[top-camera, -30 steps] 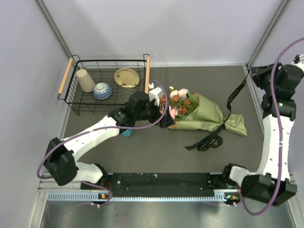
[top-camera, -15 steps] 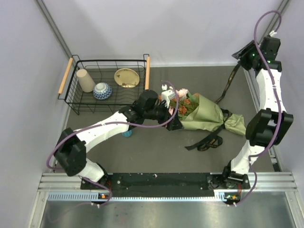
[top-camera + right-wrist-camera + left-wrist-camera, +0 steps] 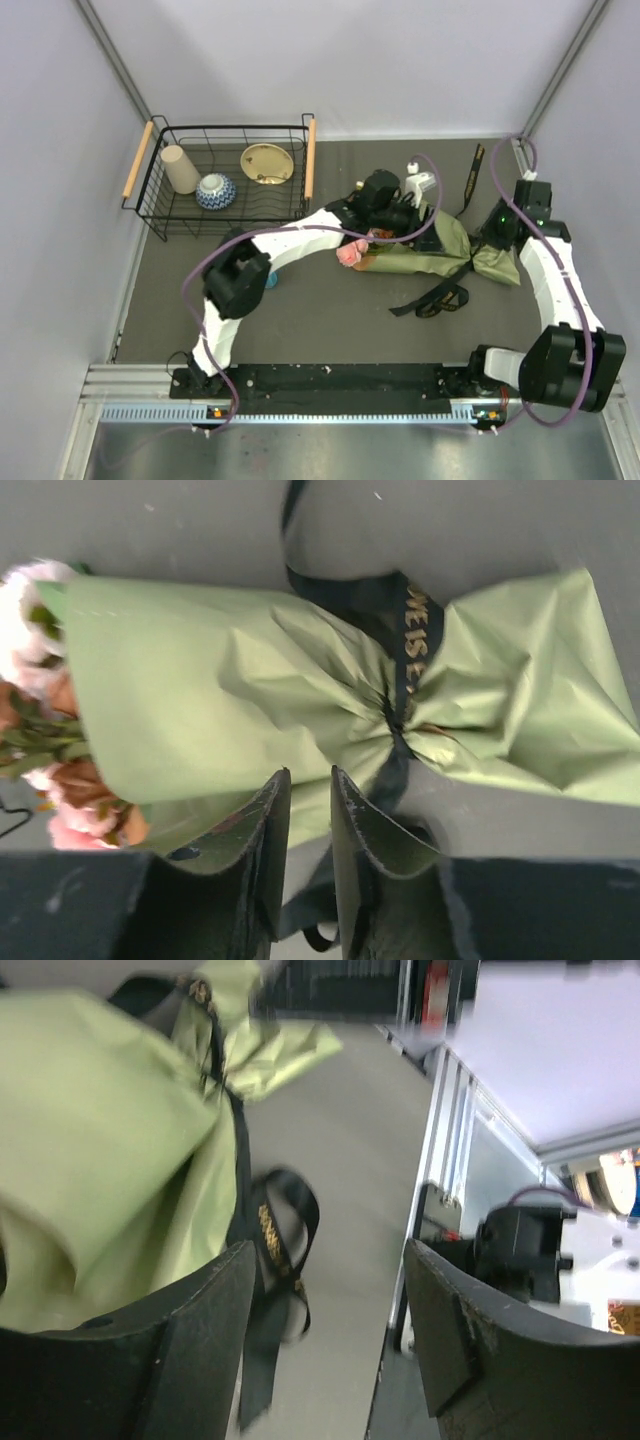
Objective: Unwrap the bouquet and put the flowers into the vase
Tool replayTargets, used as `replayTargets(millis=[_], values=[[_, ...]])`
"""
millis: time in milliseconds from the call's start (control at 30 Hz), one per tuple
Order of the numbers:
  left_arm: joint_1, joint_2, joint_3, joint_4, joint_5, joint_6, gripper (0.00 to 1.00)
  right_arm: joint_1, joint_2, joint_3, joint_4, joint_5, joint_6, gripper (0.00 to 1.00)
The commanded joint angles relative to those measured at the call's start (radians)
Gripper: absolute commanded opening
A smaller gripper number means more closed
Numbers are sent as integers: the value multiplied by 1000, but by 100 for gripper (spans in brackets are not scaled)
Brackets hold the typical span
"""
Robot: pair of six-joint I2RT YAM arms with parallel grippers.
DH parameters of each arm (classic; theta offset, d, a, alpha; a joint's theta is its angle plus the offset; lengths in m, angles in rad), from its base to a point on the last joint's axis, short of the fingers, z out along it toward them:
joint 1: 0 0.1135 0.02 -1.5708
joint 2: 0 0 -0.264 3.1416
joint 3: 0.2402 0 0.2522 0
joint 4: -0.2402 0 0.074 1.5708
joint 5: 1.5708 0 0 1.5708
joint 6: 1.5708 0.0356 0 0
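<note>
Two grippers are moving over the bouquet (image 3: 430,247) and nothing's been unwrapped yet. The ribbon (image 3: 414,620) is knotted round the paper neck, as seen from the right wrist. The right gripper (image 3: 310,785) is just beside that knot, fingers nearly together with only a slit left. Whether paper is pinched in there can't be told. The left gripper (image 3: 330,1260) is a bit over half open and closing, over the bouquet's paper side, with a ribbon loop seen through the gap and nothing grabbed. The flowers (image 3: 352,252) are poking out of the bouquet's left end. The vase (image 3: 267,282) is well left of the bouquet, mostly hidden by the left arm (image 3: 290,240).

What could go wrong, probably: if the paper gets tugged while the knot is tight, the whole bouquet would just be dragged along or the paper ripped. The blooms could be bent too. If the left fingers are shut where they are, slack ribbon or paper may be caught instead of stems. The vase could also be knocked over, since the left arm is right next to it.
</note>
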State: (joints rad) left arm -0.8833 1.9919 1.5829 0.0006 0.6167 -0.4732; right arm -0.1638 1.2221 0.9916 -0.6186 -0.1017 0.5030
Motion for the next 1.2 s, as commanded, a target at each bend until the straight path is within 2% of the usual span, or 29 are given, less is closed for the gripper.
replayTargets(millis=[0,167,267,367,700,867,1167], values=[[-23,166,225,38,41,-38,66,30,-42,-85,28,97,-64,21],[-25,376,455,4,25,-64,64,29,19,-120,36,149,-121,20],[-17,427,489,-40,0,-70,63,29,59,-117,52,138,-127,19],[-13,453,486,-45,11,-85,61,30,76,-125,78,120,-136,14],[-11,450,433,-68,-8,-90,59,30,134,-145,91,148,-132,11],[-9,450,425,-70,-12,-90,59,30,172,-128,89,143,-136,3],[-5,473,437,-68,0,-96,59,30,186,-143,109,106,-144,11]])
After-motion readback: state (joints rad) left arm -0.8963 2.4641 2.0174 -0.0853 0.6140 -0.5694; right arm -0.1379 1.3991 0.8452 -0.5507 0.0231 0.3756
